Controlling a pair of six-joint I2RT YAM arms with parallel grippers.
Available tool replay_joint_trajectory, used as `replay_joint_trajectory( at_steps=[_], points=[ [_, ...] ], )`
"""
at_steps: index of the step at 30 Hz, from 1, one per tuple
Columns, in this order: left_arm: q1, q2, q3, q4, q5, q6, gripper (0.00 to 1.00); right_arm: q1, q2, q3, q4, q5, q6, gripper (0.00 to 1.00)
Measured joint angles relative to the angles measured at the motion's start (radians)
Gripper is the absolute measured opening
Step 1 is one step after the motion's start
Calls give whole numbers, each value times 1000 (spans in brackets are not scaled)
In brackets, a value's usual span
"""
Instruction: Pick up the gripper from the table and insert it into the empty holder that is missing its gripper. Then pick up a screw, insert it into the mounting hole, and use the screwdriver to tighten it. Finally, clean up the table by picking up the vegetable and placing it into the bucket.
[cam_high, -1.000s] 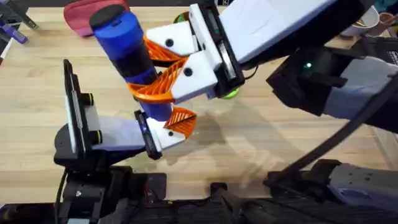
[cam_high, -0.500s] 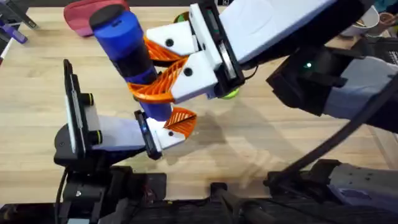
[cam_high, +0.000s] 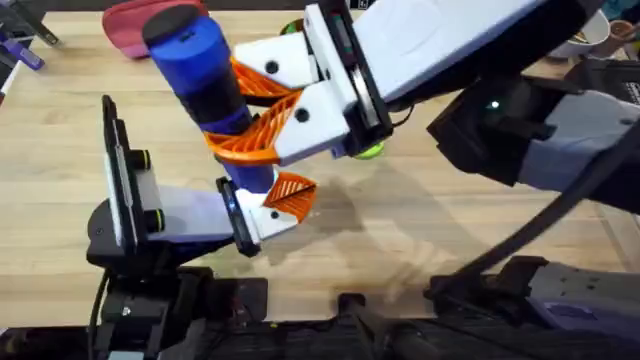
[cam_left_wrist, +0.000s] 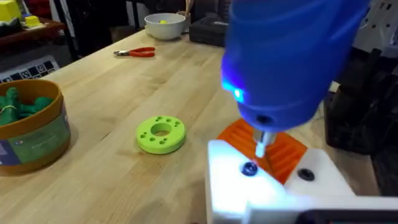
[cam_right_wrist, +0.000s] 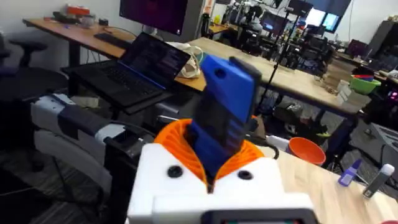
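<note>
My right gripper (cam_high: 256, 118) reaches across from the right and is shut on the blue screwdriver (cam_high: 205, 80), which stands upright. Its orange pads (cam_right_wrist: 252, 152) wrap the blue body (cam_right_wrist: 225, 115). The thin bit (cam_left_wrist: 261, 143) points down just above a dark screw (cam_left_wrist: 249, 168) sitting in the white holder (cam_left_wrist: 233, 190). The orange gripper wedge (cam_left_wrist: 283, 149) sits in that holder. My left gripper (cam_high: 288, 197) lies low under the screwdriver, shut on nothing. The bucket (cam_left_wrist: 43, 140) stands farther off with something dark green inside. The vegetable is hidden.
A bright green ring disc (cam_left_wrist: 160, 134) lies on the wood between the bucket and the holder, its edge peeking out under the right arm (cam_high: 370, 150). Red pliers (cam_left_wrist: 137, 53) and a white bowl (cam_left_wrist: 165, 25) sit farther back. A red pouch (cam_high: 135, 25) lies at the far left.
</note>
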Motion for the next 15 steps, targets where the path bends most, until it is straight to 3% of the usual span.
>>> replay_joint_trajectory(
  at_steps=[15],
  points=[
    [0, 0, 0, 0, 0, 0, 21, 3, 25, 0, 6, 0, 0, 6]
  ],
)
